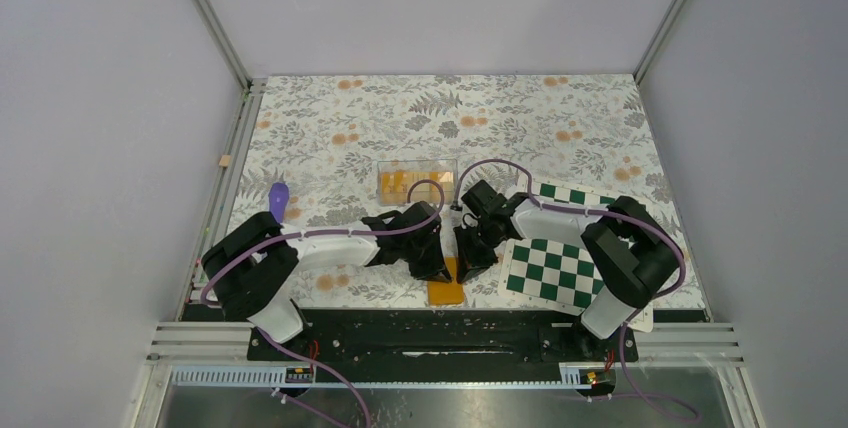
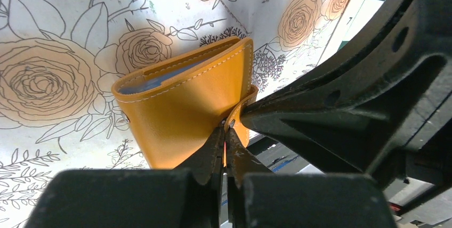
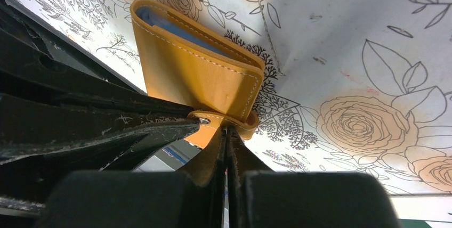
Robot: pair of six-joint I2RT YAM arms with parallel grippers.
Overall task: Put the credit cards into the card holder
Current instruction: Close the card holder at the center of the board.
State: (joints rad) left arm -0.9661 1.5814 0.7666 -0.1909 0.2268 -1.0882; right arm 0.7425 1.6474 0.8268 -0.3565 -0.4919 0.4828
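Card holder [image 1: 446, 291], folded, at lower centre of the overhead view. Looks light, supple, smooth-faced, likely slippery. Pinched at the stud tab [image 2: 234, 115] by left gripper [image 2: 226, 128] and right gripper [image 3: 226, 130], both clamped tight.

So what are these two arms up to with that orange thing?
They are working on a folded wallet near the front edge of the table. The left gripper and the right gripper are both shut on its small tab, apparently to get it open. The cards meant to go in it lie in a clear box further back.
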